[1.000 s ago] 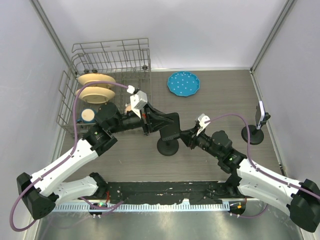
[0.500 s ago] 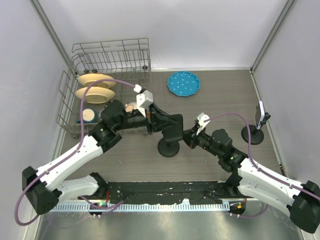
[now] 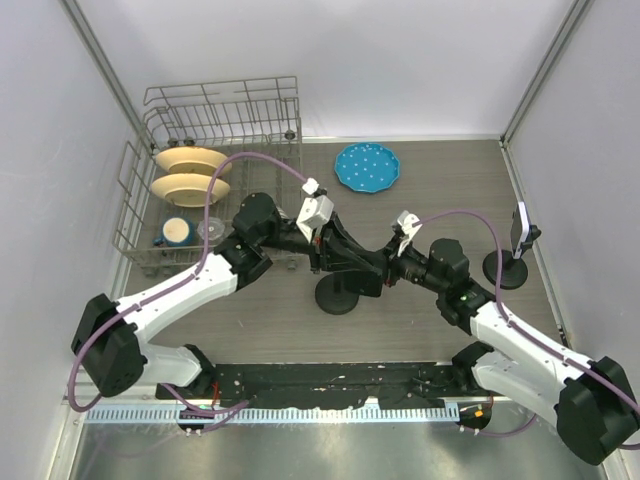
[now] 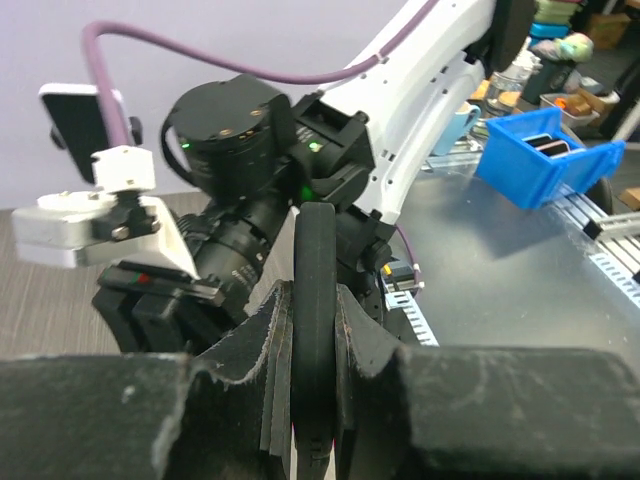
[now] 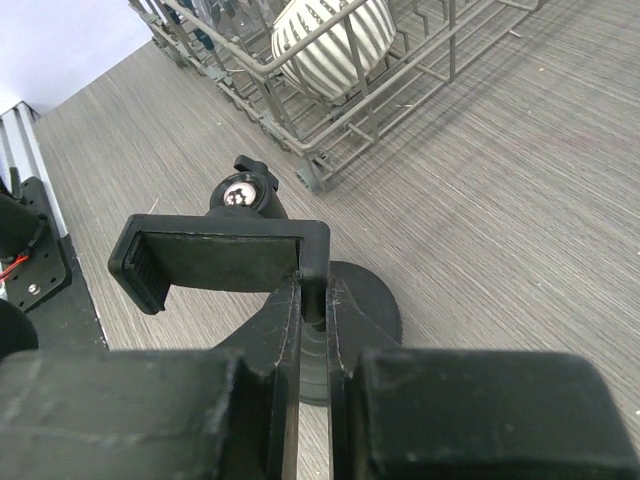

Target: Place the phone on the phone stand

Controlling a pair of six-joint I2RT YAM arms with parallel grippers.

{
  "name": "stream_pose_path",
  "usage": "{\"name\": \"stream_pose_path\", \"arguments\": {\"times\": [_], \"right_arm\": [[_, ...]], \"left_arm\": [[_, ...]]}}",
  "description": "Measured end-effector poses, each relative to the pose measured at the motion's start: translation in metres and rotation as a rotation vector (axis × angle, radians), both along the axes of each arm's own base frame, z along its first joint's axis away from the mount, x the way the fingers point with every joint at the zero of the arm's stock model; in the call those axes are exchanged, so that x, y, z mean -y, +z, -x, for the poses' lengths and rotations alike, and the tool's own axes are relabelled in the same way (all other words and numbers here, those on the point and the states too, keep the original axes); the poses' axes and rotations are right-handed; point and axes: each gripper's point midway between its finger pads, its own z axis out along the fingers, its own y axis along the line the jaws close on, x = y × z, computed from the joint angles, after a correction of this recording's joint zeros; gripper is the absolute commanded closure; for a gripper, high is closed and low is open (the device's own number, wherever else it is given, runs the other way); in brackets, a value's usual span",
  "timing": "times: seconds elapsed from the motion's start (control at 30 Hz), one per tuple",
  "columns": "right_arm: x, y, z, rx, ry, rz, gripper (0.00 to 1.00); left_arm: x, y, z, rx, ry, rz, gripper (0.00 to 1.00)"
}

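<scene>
Here, right fingers [image 5: 430, 400] pinch phone stand cradle [image 5: 215, 258]; left fingers [image 4: 480, 410] clamp thin black edge [image 4: 312, 290] (phone [image 3: 520, 228] well apart).

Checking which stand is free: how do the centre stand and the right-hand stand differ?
The centre stand has an empty cradle; the right-hand stand carries a phone. The right gripper is shut on the centre stand; nothing touches the right-hand stand. Both are black with round bases.
</scene>
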Motion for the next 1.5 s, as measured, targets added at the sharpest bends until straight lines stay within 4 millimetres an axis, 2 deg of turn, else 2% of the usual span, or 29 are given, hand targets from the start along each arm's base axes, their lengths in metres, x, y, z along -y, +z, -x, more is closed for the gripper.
{"name": "stream_pose_path", "arguments": {"times": [0.17, 0.37, 0.57, 0.83, 1.0, 1.3, 1.5], "right_arm": [[-0.003, -0.003, 0.004, -0.032, 0.068, -0.018, 0.99], [-0.013, -0.004, 0.011, -0.054, 0.159, -0.025, 0.99], [-0.015, -0.003, 0.017, -0.049, 0.203, -0.025, 0.99], [-0.016, -0.003, 0.021, -0.042, 0.231, -0.022, 0.99], [-0.016, -0.003, 0.021, -0.037, 0.234, -0.020, 0.99], [-0.010, 0.001, 0.017, -0.012, 0.187, -0.010, 0.99], [-0.001, 0.006, 0.010, 0.023, 0.109, -0.007, 0.99]], "left_arm": [[0.008, -0.007, 0.005, 0.015, -0.105, 0.012, 1.00], [0.025, -0.031, 0.001, -0.084, -0.223, -0.025, 1.00], [0.027, -0.031, 0.001, -0.101, -0.274, -0.006, 1.00], [0.019, -0.031, -0.012, -0.067, -0.254, 0.007, 1.00], [0.017, -0.042, -0.022, -0.065, -0.227, -0.015, 1.00], [0.014, -0.068, -0.025, -0.077, -0.170, -0.079, 1.00], [0.011, -0.066, -0.030, -0.011, -0.088, -0.094, 1.00]]}}
